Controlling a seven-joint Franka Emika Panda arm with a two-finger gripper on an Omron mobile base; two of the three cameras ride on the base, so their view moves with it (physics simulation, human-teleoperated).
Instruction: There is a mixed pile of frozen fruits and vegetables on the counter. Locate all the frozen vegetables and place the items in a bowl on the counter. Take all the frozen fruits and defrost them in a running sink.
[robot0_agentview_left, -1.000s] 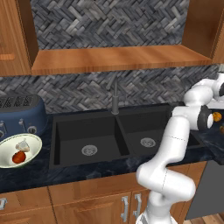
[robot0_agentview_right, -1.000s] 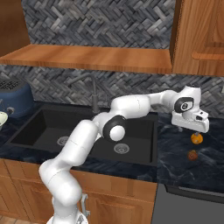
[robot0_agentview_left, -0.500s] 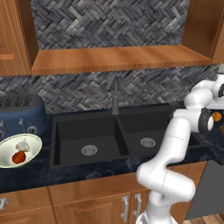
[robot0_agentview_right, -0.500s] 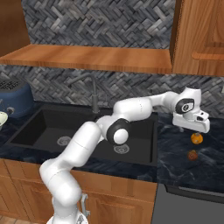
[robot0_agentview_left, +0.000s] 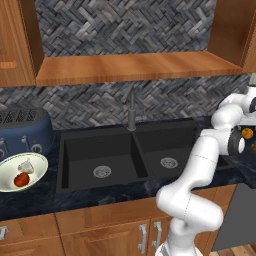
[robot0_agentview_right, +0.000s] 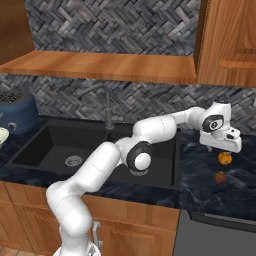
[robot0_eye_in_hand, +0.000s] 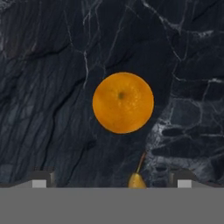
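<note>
You are looking at a task roughly half complete. The sink (robot0_agentview_left: 125, 155) is sitting empty, faucet (robot0_agentview_left: 131, 111) showing no water. The bowl (robot0_agentview_left: 10, 179), at the sink's 9 o'clock, is already holding both vegetables (robot0_agentview_left: 22, 175). Two frozen fruits (robot0_agentview_right: 224, 158) are still lying on the surface (robot0_agentview_right: 210, 185) at the sink's 3 o'clock. The end effector (robot0_agentview_right: 220, 147) is hovering spread directly above the orange one (robot0_eye_in_hand: 123, 103); nothing is obstructing it.

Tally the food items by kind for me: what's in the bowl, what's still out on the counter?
Vegetables in the bowl: 2, a red tomato and a pale garlic bulb.
Fruits on the counter: 2, a bright orange and a darker fruit.
Total: 4.
</note>
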